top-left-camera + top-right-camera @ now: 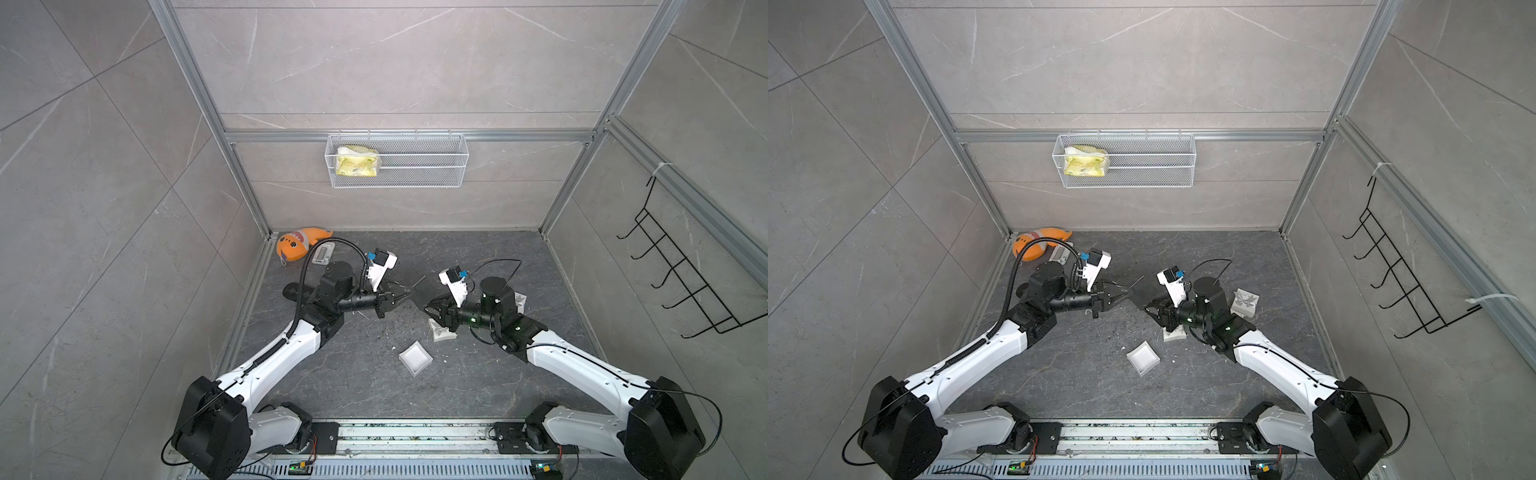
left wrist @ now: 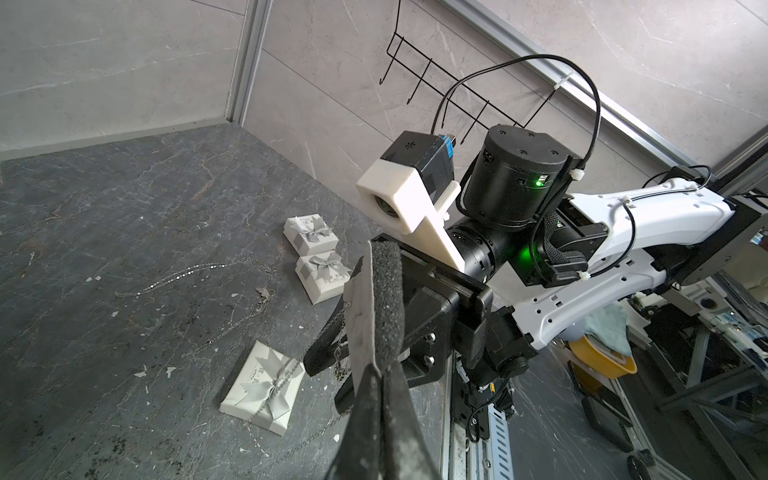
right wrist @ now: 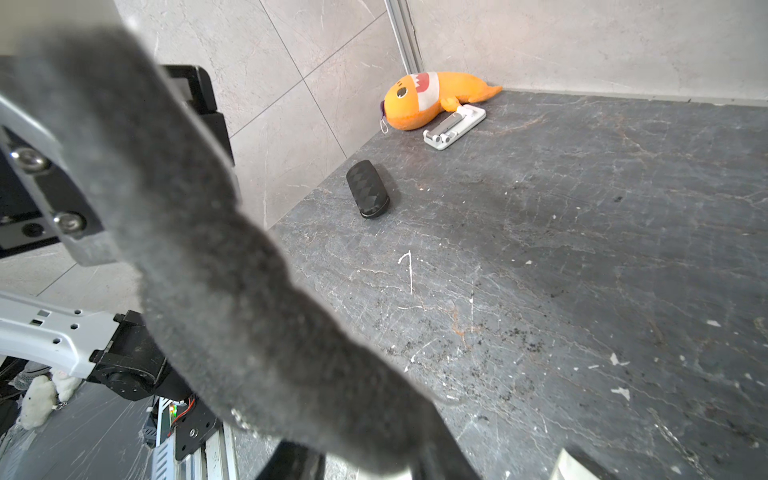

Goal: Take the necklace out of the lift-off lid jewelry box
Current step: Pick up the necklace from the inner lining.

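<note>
Since the necklace [image 2: 187, 274] is still on the dark foam insert, held up outside the open white box [image 1: 415, 358], I judge the step in hand is closing the right claw on it to pull it off. Right claw [image 1: 430, 315] has its jaws partly apart, so I'd close it on the chain and draw that off, slowly, and watch that no link drags over the bow-topped box [image 2: 262, 390] below it. Left claw [image 1: 408, 294] is pinched closed on the foam insert, right in front of the right claw. Hard to read: the chain's near end runs behind my left fingers [image 2: 382, 299], so I can't tell if it's hooked on the right claw. Both top views show the chain too thin to trace, and the right wrist view is partly blocked by the foam insert [image 3: 208, 249].
</note>
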{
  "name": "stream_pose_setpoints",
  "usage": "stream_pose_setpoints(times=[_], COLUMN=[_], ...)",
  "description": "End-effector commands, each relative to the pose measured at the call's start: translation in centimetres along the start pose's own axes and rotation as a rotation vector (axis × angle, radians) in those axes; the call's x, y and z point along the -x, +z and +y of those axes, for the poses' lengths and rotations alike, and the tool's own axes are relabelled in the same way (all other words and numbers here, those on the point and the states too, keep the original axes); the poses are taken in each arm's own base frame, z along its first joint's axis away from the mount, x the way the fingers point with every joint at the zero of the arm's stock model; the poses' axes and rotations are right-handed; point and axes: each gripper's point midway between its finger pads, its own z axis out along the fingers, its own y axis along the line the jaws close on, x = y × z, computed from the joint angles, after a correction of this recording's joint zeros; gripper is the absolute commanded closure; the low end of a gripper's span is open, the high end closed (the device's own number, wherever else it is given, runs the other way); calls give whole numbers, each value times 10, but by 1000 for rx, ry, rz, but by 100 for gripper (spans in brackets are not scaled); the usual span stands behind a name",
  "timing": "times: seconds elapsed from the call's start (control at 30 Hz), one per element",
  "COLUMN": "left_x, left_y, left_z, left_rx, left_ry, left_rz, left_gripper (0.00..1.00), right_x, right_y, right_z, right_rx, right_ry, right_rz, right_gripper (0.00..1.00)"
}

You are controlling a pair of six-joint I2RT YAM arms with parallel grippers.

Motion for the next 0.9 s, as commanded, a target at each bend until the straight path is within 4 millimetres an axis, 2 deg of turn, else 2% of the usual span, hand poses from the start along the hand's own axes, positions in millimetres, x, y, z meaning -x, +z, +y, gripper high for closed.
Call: stream_pose_setpoints(times=[0.0,0.17,0.37,0.5,0.73,0.87], left_x=[20,21,22,24,22,12], left_y=[-4,-4,-5,-6,-10,-8], left_z=[-14,-12,-6,3,32,41], left_rx=[-47,-42,-18,25,162,183], left_ry=[48,44,38,25,14,10], left_rz=[-42,-44,-53,-62,-78,-51], left_gripper=[100,100,100,100,100,100], right_x=[10,10,6,0,-12,-10], right_y=[-2,-5,-6,-9,-20,-25], right_z=[5,6,4,-1,-10,-9], right_rx=[19,19,9,-29,-112,-131], right_ry=[-28,-32,-33,-32,-25,-30], right_rz=[-39,-45,-31,-11,49,62], right_gripper=[70,83,90,93,97,97])
